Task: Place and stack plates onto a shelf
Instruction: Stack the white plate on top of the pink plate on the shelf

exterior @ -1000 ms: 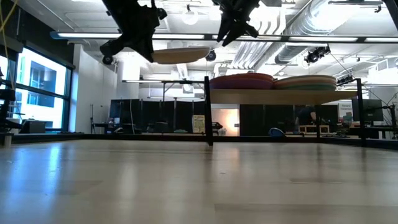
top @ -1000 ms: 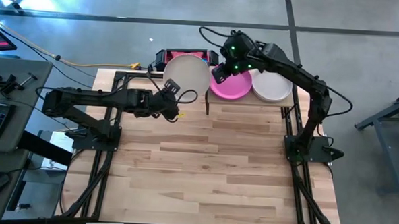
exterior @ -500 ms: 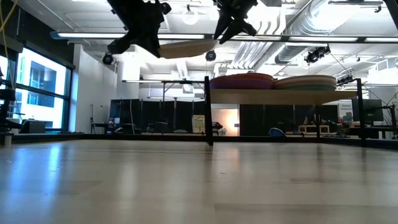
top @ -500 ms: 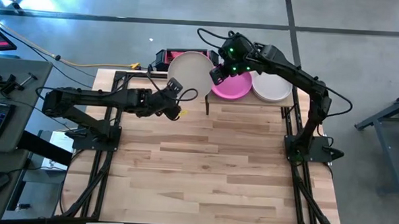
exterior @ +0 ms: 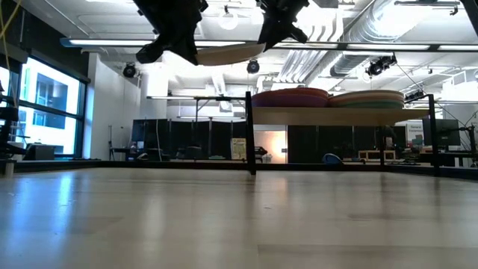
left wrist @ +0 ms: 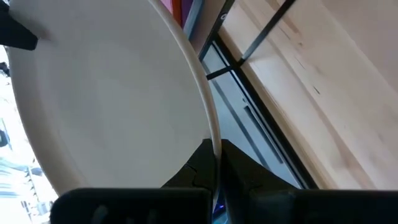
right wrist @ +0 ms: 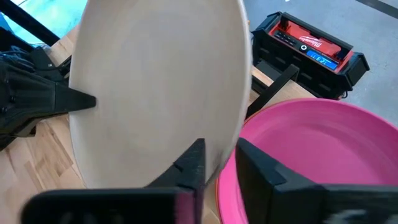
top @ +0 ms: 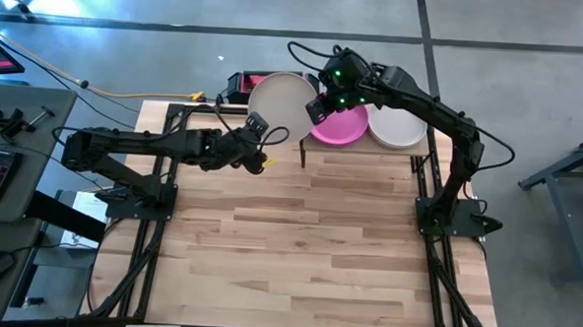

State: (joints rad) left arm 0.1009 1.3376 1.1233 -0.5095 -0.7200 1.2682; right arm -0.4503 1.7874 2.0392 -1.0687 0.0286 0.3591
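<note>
While both arms reach to the far edge of the table, a cream plate hangs in the air between them, w/ each gripper on opposite sides of its rim. It is round, shallow, matte, off-white w/ a plain unmarked face; in the low view it shows edge-on as a thin tan disc, tilted slightly and riding above shelf height.

Left gripper is pinched tight on the plate's near rim; in the left wrist view its dark fingers meet right at the plate edge. Right gripper sits at the plate's opposite edge, on the side toward the shelf; in the right wrist view its two fingers straddle the rim w/ a narrow gap. Cannot tell if the pads actually press the plate yet.

The shelf, a light-wood panel on thin black posts, stands at the table's far right part. Two stacks sit on it: a magenta plate tops the stack nearest the held plate, a white plate tops the other, just beside it. Low view shows both stacks as several layered rims, colours hard to separate.

A red-and-black case lies on the floor beyond the table edge.
</note>
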